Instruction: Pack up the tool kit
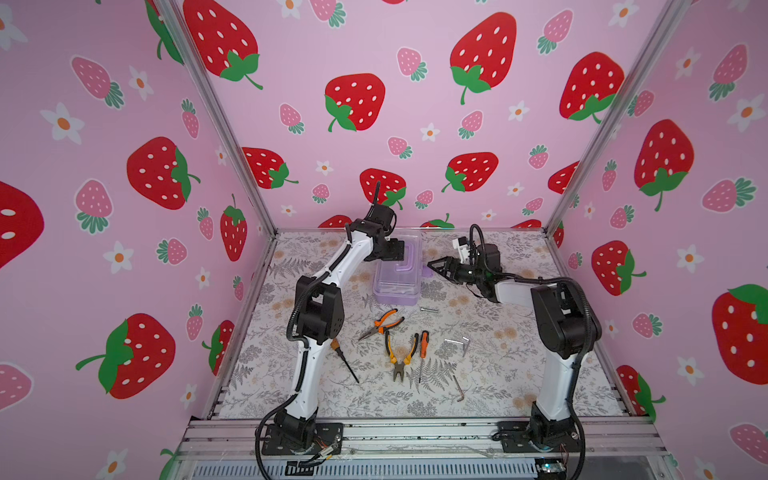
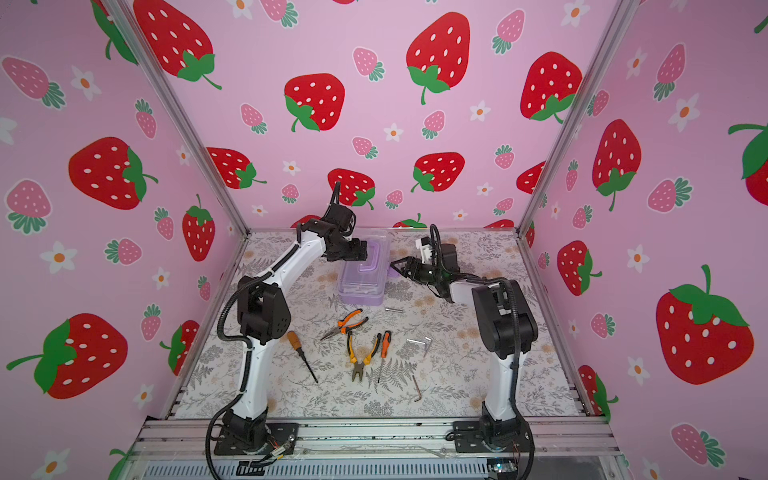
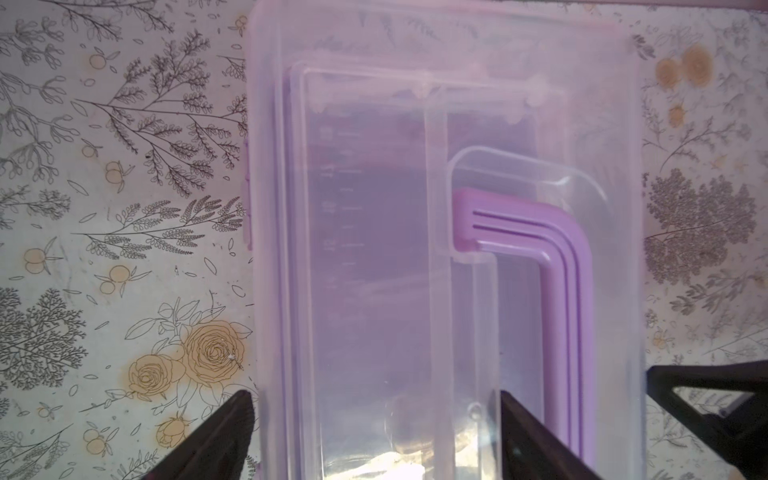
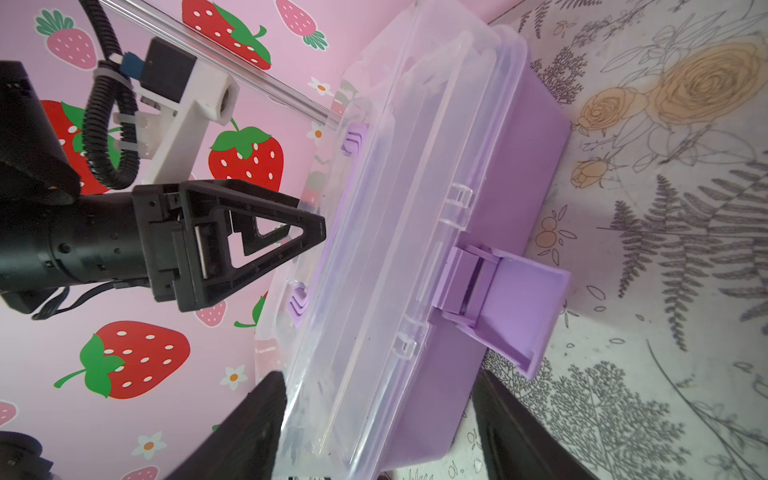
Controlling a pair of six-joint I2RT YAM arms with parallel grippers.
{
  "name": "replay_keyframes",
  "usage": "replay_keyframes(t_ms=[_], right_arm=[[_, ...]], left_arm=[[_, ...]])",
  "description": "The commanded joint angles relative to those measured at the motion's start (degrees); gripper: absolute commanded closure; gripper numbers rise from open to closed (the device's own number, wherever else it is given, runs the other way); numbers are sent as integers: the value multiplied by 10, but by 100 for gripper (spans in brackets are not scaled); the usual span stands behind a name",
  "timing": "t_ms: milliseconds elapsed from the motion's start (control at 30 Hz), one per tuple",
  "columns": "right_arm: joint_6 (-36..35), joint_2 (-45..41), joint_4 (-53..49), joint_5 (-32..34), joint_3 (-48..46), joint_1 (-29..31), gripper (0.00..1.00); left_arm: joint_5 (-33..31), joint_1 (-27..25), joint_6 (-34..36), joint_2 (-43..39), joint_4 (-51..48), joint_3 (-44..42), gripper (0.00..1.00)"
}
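In both top views we saw the lilac box (image 1: pixel 397 286) at the back of the table (image 1: pixel 519 374), with pliers (image 1: pixel 384 322) and screwdrivers (image 1: pixel 423 344) loose in front. Only the right wrist view plainly showed its latch (image 4: pixel 511 299) flipped open, and only the left wrist view showed faint scale marks in the lid (image 3: pixel 365 249), their numerals unreadable. The left gripper (image 3: pixel 374 399) above the lid and the right gripper (image 4: pixel 380 376) by the latch both stood spread, grasping nothing.

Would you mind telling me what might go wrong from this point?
The latch is flipped open, the clear lid looks shut, and nothing steadies the box: the jaws of the left gripper and right gripper are open, so lifting the lid might slide it. The left gripper hangs over the lid and may block it.
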Motion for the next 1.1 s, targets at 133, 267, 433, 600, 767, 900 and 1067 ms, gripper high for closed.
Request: replay_keyframes(t_ms=[133, 267, 433, 600, 767, 900, 1067], right_arm=[[3, -7, 17, -10, -8, -5, 25], [34, 2, 60, -37, -8, -7, 27], [69, 15, 98, -55, 5, -8, 35], [79, 33, 95, -57, 34, -7, 47], [78, 58, 81, -51, 70, 0, 80], [48, 86, 19, -49, 132, 15, 93], [35, 126, -23, -42, 195, 28, 100]], left_arm=[[11, -2, -4, 0, -16, 14, 23], [74, 7, -21, -28, 23, -21, 26], [164, 35, -57, -73, 87, -80, 27], [251, 71, -102, -107, 163, -139, 28], [301, 106, -148, -128, 234, -201, 28], [321, 118, -167, -134, 263, -225, 29], [329, 120, -168, -132, 268, -225, 29]])
